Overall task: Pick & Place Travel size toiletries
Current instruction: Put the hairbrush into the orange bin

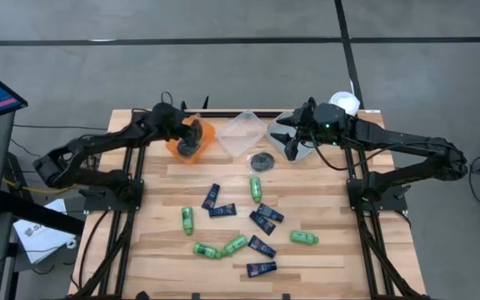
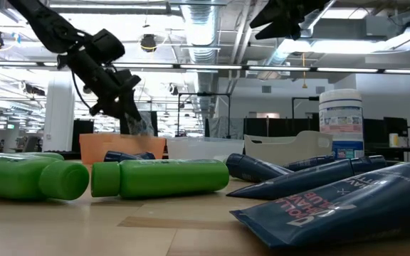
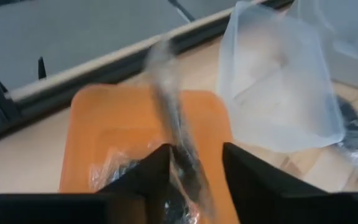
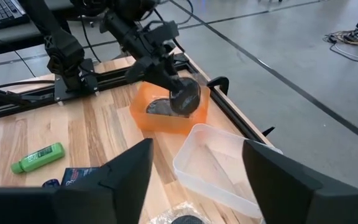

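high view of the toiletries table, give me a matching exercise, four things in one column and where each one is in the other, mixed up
Things:
1. left gripper
2. right gripper
3. grey round tin
4. white jar

Places:
A. far right corner of the table
B. on the wood in front of the clear bin
C. above the orange bin, holding a round tin in clear wrap
D. over the right-hand clear bin, fingers apart

Pairs: 1-C, 2-D, 3-B, 4-A

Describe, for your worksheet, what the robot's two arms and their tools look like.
Both arms are black, slim and jointed, on black frame bases. Each ends in a tool with two tapered dark fingers: left tool, right tool. A small green light glows on the right arm's wrist.
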You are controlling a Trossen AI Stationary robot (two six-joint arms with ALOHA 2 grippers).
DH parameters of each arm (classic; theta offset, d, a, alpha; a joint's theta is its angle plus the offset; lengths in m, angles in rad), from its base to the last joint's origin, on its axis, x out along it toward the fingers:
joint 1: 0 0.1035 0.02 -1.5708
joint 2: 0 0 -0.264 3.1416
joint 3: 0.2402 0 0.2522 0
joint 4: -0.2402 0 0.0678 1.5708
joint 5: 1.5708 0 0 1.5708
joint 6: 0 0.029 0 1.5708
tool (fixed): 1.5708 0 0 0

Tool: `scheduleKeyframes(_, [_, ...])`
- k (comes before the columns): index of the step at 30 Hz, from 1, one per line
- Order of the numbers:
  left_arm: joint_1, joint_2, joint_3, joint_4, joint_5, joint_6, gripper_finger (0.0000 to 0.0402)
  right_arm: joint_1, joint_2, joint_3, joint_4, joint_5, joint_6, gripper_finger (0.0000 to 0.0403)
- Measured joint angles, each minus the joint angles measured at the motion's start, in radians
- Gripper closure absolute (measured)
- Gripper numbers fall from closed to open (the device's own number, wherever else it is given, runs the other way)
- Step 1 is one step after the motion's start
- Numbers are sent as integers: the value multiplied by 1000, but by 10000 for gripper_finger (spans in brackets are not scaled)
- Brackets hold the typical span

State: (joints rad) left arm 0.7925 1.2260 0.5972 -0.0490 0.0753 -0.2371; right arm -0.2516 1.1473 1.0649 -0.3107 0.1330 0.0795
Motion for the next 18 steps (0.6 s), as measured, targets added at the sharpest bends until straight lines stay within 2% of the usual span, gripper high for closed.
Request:
scheduleKeyframes(4, [0,-28,0,-1,-6,-8,196,0,4,0,-1,1,0,144])
scheduleKeyframes(8, [0,-29,0,-5,-6,-41,164,0,25,0,-6,1,0,143])
scheduleKeyframes(13, [0,-39,0,-32,-5,-62,158,2,76,-1,-9,-1,1,143])
scheduleKeyframes(18, [-10,-131,0,-38,27,-106,170,2,163,0,-70,-1,60,143])
